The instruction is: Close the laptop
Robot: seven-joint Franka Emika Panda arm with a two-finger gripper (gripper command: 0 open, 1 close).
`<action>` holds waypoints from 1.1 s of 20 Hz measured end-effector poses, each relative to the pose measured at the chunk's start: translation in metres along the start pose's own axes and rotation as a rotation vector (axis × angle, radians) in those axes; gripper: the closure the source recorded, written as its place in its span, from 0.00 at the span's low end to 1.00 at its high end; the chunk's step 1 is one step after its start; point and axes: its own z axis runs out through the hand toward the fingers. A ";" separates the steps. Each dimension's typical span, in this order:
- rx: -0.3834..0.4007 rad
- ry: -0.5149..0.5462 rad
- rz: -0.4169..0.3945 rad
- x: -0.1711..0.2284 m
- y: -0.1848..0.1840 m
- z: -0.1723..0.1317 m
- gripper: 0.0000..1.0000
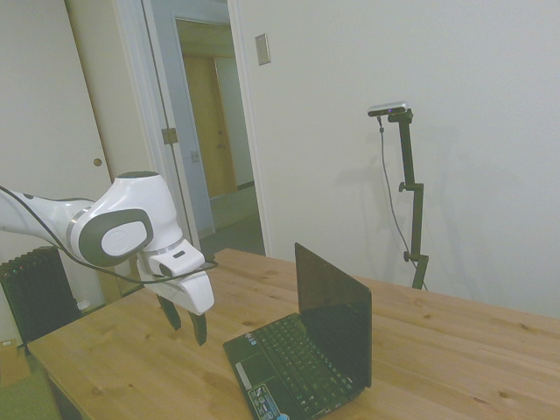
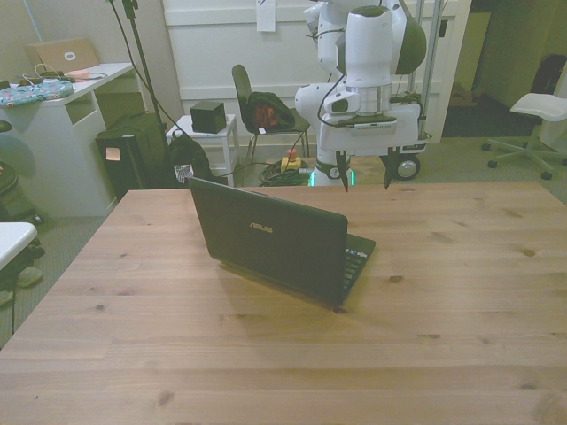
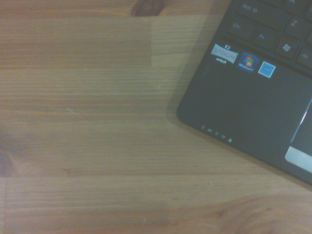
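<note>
Wooden table (image 2: pixel 461 292), open laptop (image 2: pixel 266 235)

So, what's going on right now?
Tool open, empty, hovering off the keyboard side. Small black laptop open, lid upright. Nothing between them.

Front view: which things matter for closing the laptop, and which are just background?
Job:
- laptop, lid open and upright
- gripper, open, apart from the laptop
- table

Background:
- chair
- black box
- white desk
</note>
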 end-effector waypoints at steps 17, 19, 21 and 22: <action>0.029 0.329 0.200 0.161 -0.015 -0.165 0.00; 0.030 0.347 0.232 0.186 -0.013 -0.178 0.00; 0.031 0.358 0.266 0.213 -0.009 -0.185 0.00; 0.031 0.365 0.283 0.225 -0.007 -0.188 0.00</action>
